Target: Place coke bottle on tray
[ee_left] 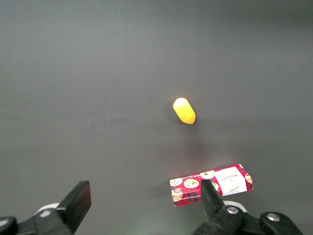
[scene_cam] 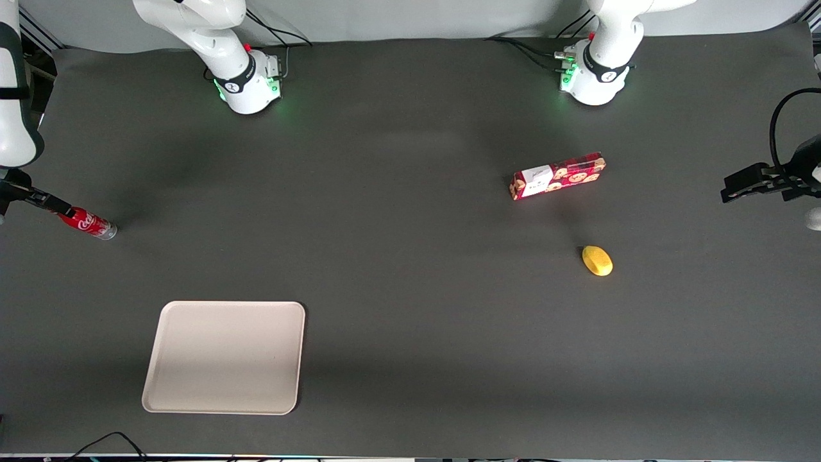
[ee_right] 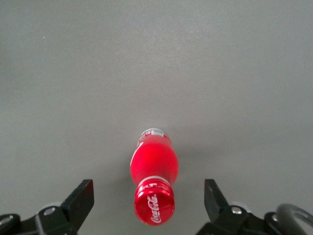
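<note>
The coke bottle [scene_cam: 90, 223] [ee_right: 153, 164] is small, slim and red, with white script on its red cap. It stands on the dark table mat at the working arm's end. My gripper [scene_cam: 45, 202] [ee_right: 149, 196] is right above it and open. The wrist view looks down on the cap, which sits between the two black fingers [ee_right: 80, 198] with a wide gap on each side and no contact. The tray [scene_cam: 192, 385] is large, flat and beige and holds nothing. It lies nearer to the front camera than the bottle.
A flat red cookie box [scene_cam: 557, 176] [ee_left: 211, 184] lies toward the parked arm's end of the table. A small yellow lemon-like object [scene_cam: 597, 260] [ee_left: 184, 110] lies a little nearer to the front camera than the box.
</note>
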Controlling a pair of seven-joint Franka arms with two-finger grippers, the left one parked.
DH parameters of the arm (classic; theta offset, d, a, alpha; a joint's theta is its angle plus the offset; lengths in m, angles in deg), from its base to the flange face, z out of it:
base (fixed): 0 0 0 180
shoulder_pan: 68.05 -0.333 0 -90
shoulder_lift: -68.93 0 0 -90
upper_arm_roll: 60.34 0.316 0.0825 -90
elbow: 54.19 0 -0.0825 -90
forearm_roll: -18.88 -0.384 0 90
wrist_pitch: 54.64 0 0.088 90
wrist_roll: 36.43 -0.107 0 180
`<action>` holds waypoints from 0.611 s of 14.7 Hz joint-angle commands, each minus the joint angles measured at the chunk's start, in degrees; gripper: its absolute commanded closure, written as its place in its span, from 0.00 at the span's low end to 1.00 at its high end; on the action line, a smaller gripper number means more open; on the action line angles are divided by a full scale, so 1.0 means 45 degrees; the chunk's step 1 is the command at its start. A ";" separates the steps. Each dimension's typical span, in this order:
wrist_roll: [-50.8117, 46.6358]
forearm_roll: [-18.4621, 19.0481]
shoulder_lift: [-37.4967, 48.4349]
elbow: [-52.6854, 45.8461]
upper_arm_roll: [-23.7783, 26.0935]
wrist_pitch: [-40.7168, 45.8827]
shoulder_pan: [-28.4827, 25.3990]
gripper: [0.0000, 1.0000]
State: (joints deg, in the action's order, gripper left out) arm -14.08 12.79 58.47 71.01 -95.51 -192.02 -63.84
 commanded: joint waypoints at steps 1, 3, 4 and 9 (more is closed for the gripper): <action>0.0579 -0.0620 -0.0078 -0.0106 -0.0095 0.0043 0.0080 0.01; 0.0579 -0.0620 -0.0078 -0.0087 -0.0076 0.0062 0.0158 0.04; 0.0579 -0.0620 -0.0078 -0.0067 -0.0095 0.0062 0.0178 0.10; 0.0579 -0.0620 -0.0098 -0.0028 -0.0115 0.0062 0.0256 0.43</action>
State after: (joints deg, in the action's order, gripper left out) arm -13.90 11.97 58.27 71.06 -95.90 -191.91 -63.11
